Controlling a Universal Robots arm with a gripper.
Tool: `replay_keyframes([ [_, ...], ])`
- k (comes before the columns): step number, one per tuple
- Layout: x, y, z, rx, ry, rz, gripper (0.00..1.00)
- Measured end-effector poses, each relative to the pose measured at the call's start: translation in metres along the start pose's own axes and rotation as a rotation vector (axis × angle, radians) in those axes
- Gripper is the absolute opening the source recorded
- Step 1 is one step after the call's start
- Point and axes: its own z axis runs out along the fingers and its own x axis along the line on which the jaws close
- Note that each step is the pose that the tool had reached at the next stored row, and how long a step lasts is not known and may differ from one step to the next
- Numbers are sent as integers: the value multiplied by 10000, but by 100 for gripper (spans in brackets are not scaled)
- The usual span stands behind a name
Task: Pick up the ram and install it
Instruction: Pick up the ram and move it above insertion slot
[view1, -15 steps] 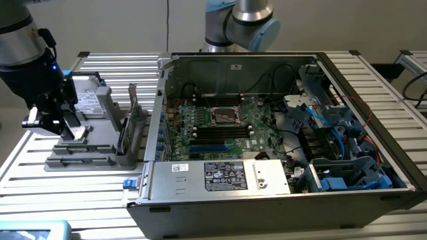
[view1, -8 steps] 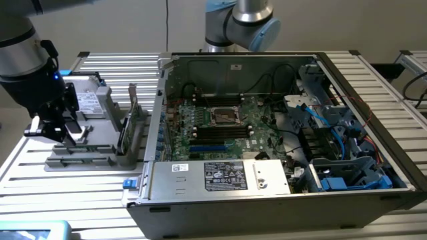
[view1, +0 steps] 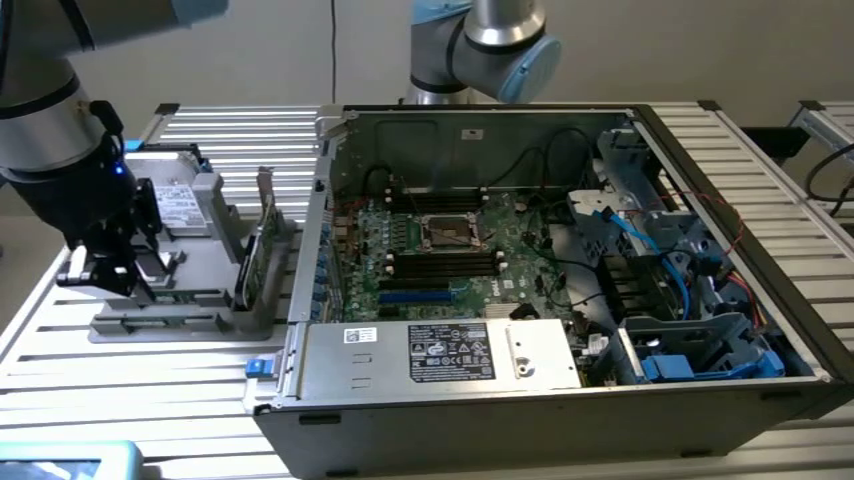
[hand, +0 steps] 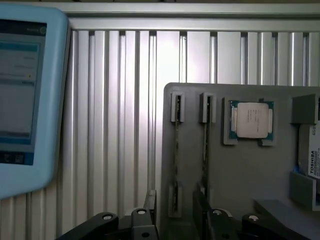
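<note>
Two ram sticks stand on edge in slots of a grey holder (hand: 240, 175): one ram stick (hand: 176, 150) near the holder's rim and a second ram stick (hand: 205, 145) beside it. My gripper (hand: 175, 202) is open, with one dark finger (hand: 151, 200) on each side of the line of the first stick; it holds nothing. In the exterior view the gripper (view1: 114, 275) hangs over the front corner of the holder (view1: 174, 320) at the exterior view's left. The open computer case (view1: 561, 260) shows black memory slots (view1: 441, 265) on its motherboard.
A processor chip (hand: 251, 120) and a hard drive (hand: 312, 155) also sit in the holder. Green cards (view1: 254, 260) stand upright at the holder's side nearest the case. A blue-edged tablet (hand: 25, 95) lies on the slatted aluminium table (hand: 125, 125). My arm's base (view1: 481, 50) stands behind the case.
</note>
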Motion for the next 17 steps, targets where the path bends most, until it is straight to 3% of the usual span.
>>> replay_keyframes([
  [3, 4, 10, 53, -24, 0, -1, 42],
  [7, 8, 15, 95, -283, 2, -2, 42],
  [8, 7, 16, 114, -305, 2, -1, 42],
  [17, 7, 13, 277, -312, 3, 0, 42],
])
